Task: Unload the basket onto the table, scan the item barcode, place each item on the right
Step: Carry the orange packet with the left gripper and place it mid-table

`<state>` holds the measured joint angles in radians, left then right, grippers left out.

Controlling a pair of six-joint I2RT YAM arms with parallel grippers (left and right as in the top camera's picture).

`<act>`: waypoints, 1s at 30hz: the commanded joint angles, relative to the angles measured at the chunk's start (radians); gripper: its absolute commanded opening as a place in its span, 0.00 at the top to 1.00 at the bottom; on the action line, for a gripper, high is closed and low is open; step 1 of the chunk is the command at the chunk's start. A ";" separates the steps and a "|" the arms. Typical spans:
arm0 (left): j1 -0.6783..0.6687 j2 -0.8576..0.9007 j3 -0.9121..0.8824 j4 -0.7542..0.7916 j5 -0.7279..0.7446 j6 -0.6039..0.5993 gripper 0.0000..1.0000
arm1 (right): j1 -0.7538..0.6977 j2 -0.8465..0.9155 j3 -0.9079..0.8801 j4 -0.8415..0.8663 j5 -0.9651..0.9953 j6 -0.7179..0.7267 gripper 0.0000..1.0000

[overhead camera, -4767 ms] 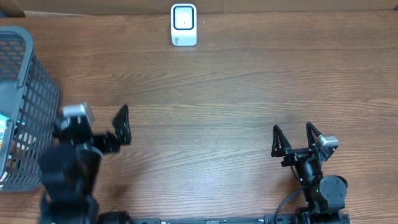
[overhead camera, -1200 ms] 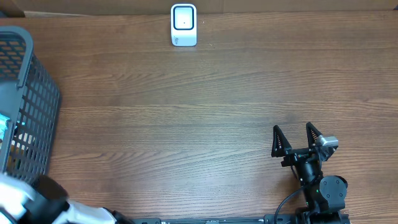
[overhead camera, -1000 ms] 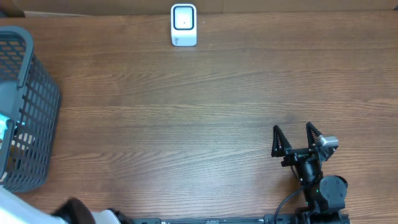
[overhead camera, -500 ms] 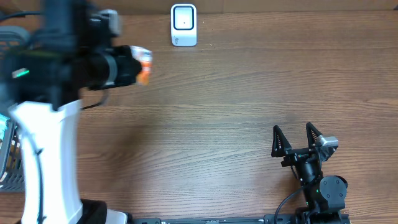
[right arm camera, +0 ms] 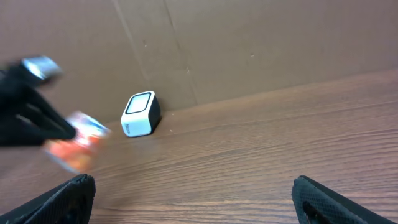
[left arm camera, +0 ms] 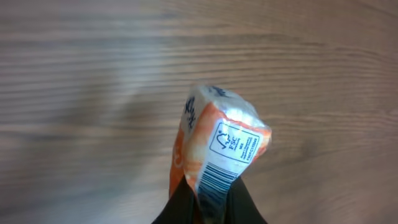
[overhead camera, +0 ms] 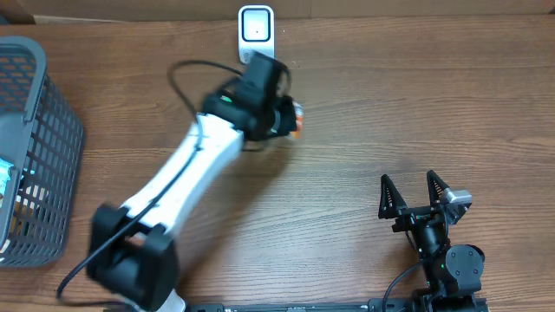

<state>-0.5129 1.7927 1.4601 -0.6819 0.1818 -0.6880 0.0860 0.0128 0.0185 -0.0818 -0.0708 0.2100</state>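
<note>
Now the left pincer (left arm camera: 208,202), pinching the orange packet (left arm camera: 221,143), has swung near the scanner (overhead camera: 257,35), and letting go of the packet over the table looks imminent; right pincer (overhead camera: 408,192) sits spread.

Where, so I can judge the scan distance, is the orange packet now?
Overhead, the orange packet is pinched in the left end effector above the far middle of the table, just in front and right of the white scanner.

My left arm (overhead camera: 186,173) is stretched out long toward the scanner (overhead camera: 257,35). The left gripper (overhead camera: 288,120) is just short of it, pinched tight on the orange packet (left arm camera: 217,146). My right gripper (overhead camera: 408,182) sits well back from the scanner, jaws spread wide.
</note>
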 commanded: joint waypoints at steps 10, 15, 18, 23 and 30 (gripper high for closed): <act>-0.121 0.241 -0.064 0.238 0.029 -0.266 0.75 | 0.005 -0.010 -0.011 0.004 0.002 0.006 0.00; -0.106 0.208 -0.018 0.192 0.029 -0.234 0.38 | 0.005 -0.010 -0.011 0.004 0.002 0.006 0.00; -0.087 0.161 0.059 0.092 0.015 -0.144 0.35 | 0.005 -0.010 -0.011 0.004 0.002 0.006 0.00; -0.039 0.048 0.272 -0.176 -0.136 -0.006 0.36 | 0.005 -0.010 -0.011 0.004 0.002 0.006 0.00; 0.090 -0.145 0.558 -0.512 -0.312 0.101 0.25 | 0.005 -0.010 -0.011 0.004 0.002 0.006 0.00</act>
<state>-0.4870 1.7611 1.9137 -1.1210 -0.0025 -0.6716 0.0856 0.0128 0.0185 -0.0826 -0.0708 0.2100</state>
